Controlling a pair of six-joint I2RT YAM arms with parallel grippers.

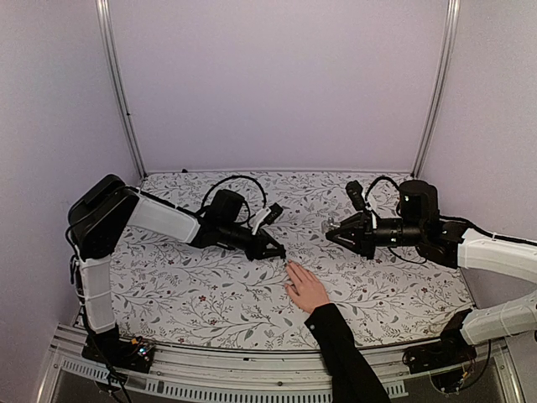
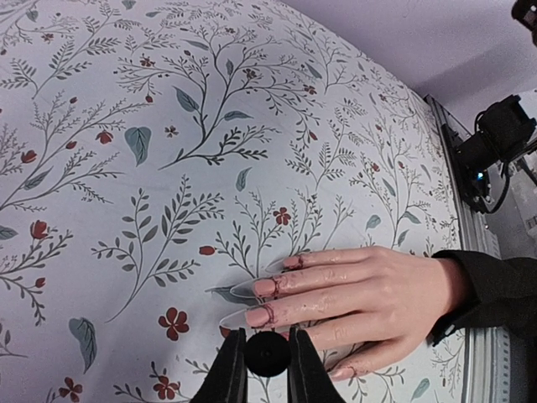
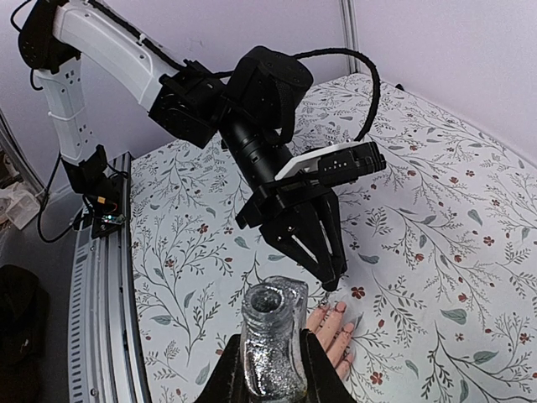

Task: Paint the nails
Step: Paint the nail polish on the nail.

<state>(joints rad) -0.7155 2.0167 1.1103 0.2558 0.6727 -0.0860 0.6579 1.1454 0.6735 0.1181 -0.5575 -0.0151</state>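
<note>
- The nails (image 2: 267,287) belong to a light-skinned hand (image 1: 307,290) with a black sleeve. It lies flat, palm down, on the floral surface (image 1: 185,285) near its front middle, between the two arms.
- In the left wrist view they are long, pale and pointed, with dark red streaks at their bases.
- The left fingers (image 1: 281,252) are closed almost fully on a small black round piece (image 2: 268,354). They hang just above the hand's fingertips, angled down toward them.
- The right fingers (image 1: 330,236) are clamped on an open-necked glass bottle (image 3: 273,336) with glittery contents and hold it upright. They are off to the right of the hand, clear of the surface.
- Whether the black piece touches a nail cannot be told.
</note>
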